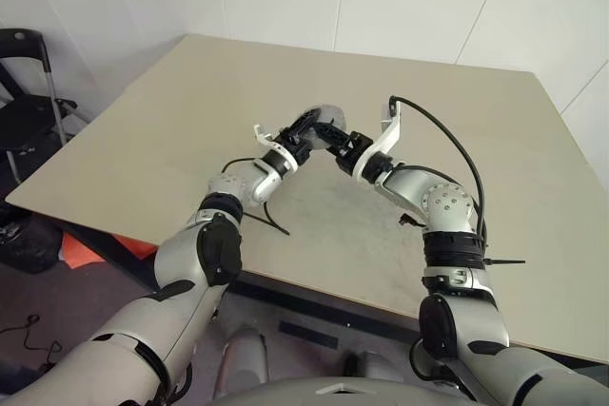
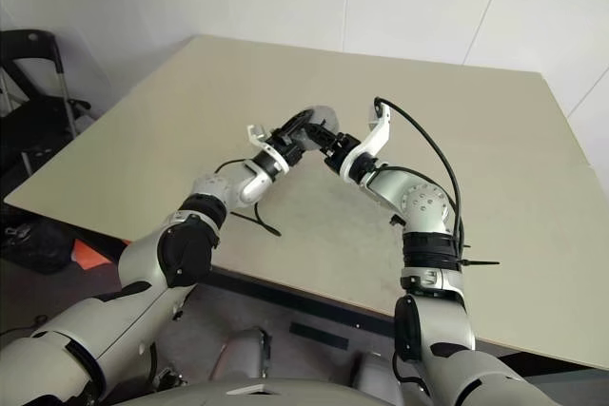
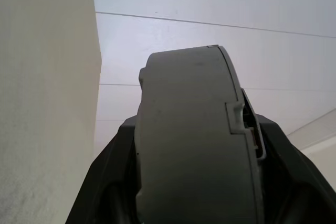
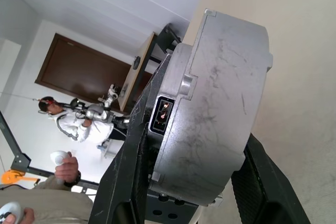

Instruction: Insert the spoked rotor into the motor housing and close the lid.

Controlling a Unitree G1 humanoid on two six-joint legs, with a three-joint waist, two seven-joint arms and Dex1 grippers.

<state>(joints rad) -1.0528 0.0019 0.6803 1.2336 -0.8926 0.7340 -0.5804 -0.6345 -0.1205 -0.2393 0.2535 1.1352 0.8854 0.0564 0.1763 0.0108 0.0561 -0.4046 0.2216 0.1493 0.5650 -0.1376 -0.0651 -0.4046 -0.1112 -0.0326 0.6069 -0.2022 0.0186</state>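
- Left wrist view: one motor housing (image 3: 194, 140), clamped in left claw (image 1: 309, 130); interior hidden.
- Right claw (image 1: 344, 145) clamps the same housing above the bench (image 1: 190, 102).

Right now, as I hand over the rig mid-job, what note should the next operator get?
Left gripper: shut on the motor housing, which is held roughly flat above the table.
Right gripper: shut on the same housing from the opposite side.
Done: housing is off the table, held by both grippers.
Unclear: whether the spoked rotor is inside or the lid is seated.
Left: confirm both, then probably set it down.
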